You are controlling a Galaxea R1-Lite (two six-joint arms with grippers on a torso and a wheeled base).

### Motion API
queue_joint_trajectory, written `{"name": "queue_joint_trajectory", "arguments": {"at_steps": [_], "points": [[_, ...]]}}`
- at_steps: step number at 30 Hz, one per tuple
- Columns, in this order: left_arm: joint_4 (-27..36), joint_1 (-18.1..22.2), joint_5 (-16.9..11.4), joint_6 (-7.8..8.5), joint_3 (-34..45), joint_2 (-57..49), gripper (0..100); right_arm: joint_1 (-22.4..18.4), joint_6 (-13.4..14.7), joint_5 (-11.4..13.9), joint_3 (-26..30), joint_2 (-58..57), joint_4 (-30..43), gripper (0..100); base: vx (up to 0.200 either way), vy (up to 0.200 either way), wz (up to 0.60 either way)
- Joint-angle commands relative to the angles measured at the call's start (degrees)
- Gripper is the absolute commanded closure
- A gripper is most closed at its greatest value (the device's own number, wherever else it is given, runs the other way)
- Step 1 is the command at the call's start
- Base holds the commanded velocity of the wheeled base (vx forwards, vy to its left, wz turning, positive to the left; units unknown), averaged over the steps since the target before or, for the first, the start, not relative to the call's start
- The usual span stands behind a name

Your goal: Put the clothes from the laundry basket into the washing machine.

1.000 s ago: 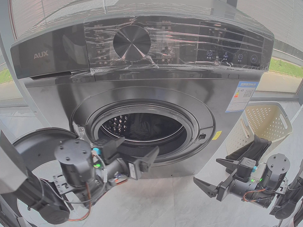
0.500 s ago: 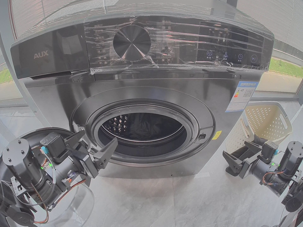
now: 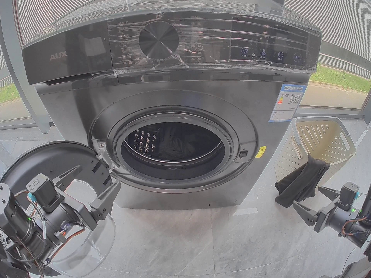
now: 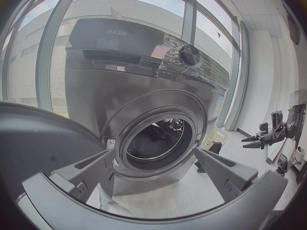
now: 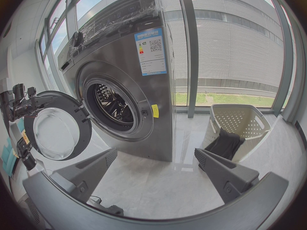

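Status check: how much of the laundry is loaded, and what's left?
Done: the door is swung open and dark clothing lies in the drum. In hand: nothing; the left gripper and right gripper are both open and empty. Left: one dark garment draped over the laundry basket rim, to be picked up and loaded.

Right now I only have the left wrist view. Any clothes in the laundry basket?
Observer: Yes. One dark garment is draped over the front rim of the laundry basket, hanging down outside it.
Operator: Anything else inside?
Observer: The basket's inner walls above the garment are bare in the right wrist view. I can't see its bottom.
Operator: Right arm holding anything?
Observer: No. The right gripper has its fingers open with nothing between them, up in the air, short of the garment.
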Motion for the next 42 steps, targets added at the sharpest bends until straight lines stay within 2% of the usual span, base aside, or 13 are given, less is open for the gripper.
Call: {"name": "queue_joint_trajectory", "arguments": {"at_steps": [1,8,12,16,17,20,27,28,33,35,37,41,42], "points": [[0.36,1.30,0.47,0.59,4.68,-5.69,0,-0.28,-0.11,-0.01,0.96,-18.63,12.61,0,-0.200,0.000,0.00],[8.00,1.92,2.58,0.59,4.77,-15.80,0,-5.73,-1.52,-0.37,0.96,-33.21,25.44,0,-0.086,0.000,0.00],[18.02,1.92,2.75,0.51,4.77,-23.80,0,-8.54,-1.96,-0.10,0.96,-43.85,33.70,0,0.000,0.000,0.00],[33.49,2.97,2.58,-0.11,4.77,-36.36,0,-11.18,-1.96,-0.01,0.44,-54.92,41.70,0,0.000,0.000,0.00],[39.55,6.22,2.58,0.07,4.77,-40.23,0,-13.03,-1.96,-0.01,0.17,-58.18,43.19,0,0.000,0.000,0.00],[46.06,10.44,2.05,0.15,4.77,-46.38,0,-16.28,-2.22,0.69,0.44,-61.60,44.86,0,0.000,0.000,0.00],[51.60,15.63,1.96,0.59,4.77,-52.80,0,-19.97,-2.66,3.50,0.96,-67.49,51.02,0,0.000,0.000,0.00],[53.09,19.06,1.87,0.24,4.77,-56.14,0,-19.97,-1.96,2.97,0.96,-67.14,52.77,0,0.000,0.000,0.00],[63.72,24.59,0.73,1.03,4.77,-62.20,0,-20.06,-2.31,1.66,0.96,-67.14,53.39,0,0.000,0.000,0.00],[68.03,27.49,0.03,1.30,4.77,-64.75,0,-20.06,-3.27,-1.24,0.96,-67.14,53.65,0,0.000,0.000,0.00],[69.53,31.54,-1.73,1.56,4.77,-67.57,0,-20.14,-3.80,-4.76,0.96,-67.14,53.65,0,0.000,0.000,0.00],[69.61,37.87,-7.97,3.32,4.77,-72.66,0,-20.14,-3.45,-5.20,0.96,-67.14,53.57,0,0.000,0.000,0.00],[69.61,37.87,-7.97,3.32,4.77,-72.66,0,-20.14,-3.45,-5.20,0.96,-67.14,53.57,0,0.000,0.000,0.00]]}}
